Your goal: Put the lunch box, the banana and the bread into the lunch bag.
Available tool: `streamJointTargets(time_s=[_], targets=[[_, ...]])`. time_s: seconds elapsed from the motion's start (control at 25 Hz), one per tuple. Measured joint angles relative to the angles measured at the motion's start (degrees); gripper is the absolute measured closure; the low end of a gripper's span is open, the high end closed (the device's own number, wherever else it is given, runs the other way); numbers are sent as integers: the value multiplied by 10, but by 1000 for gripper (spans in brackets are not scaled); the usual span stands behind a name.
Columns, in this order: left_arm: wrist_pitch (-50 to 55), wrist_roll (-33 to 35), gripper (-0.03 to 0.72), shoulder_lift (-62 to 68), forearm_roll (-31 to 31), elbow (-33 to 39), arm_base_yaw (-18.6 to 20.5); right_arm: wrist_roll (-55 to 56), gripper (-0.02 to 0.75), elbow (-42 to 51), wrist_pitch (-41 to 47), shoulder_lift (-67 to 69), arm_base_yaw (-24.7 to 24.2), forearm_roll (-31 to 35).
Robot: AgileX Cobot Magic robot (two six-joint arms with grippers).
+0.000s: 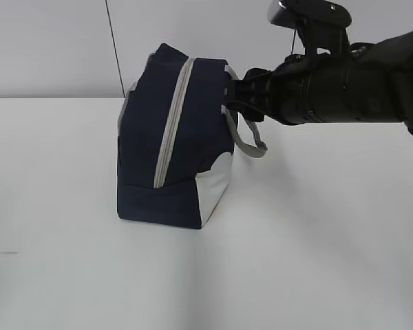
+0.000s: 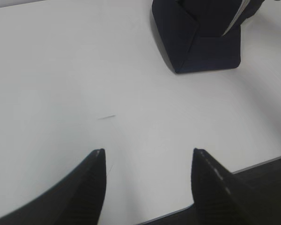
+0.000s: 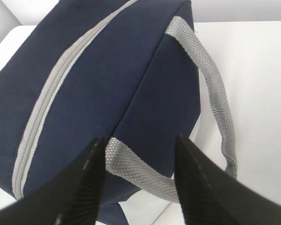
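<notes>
A bare white bench (image 1: 316, 261) under a pale wall carries only the lunch bag (image 1: 172, 165), upright near mid-bench, zipper (image 3: 42, 117) closed; lunch box, banana and bread are not in view. The bag is judged soft, light and collapsible, so take the grey handle (image 3: 215, 93) or zipper pull, never the panel. The left end effector (image 2: 147, 154) hovers nearer, half open and empty; the right end effector (image 3: 138, 140), farther, straddles the handle base at the top edge, jaws half open, grip not confirmed
</notes>
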Motion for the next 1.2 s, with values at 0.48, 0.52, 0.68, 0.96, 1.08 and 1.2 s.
streamJointTargets(time_s=[0.48, 0.52, 0.68, 0.96, 1.08, 1.2], targets=[[0, 0, 274, 0, -1, 0, 0, -781, 353, 17, 137, 3, 3, 610], [0, 0, 274, 0, -1, 0, 0, -878, 353, 18, 171, 3, 3, 685], [0, 0, 289, 0, -1, 0, 0, -1166, 353, 20, 272, -23, 3, 907], [0, 0, 294, 0, -1, 0, 0, -1323, 353, 80, 332, -166, 11, 1035], [0, 0, 294, 0, -1, 0, 0, -1328, 353, 140, 340, -224, 11, 1040], [0, 0, 294, 0, -1, 0, 0, -1328, 353, 188, 356, -287, 11, 1041]])
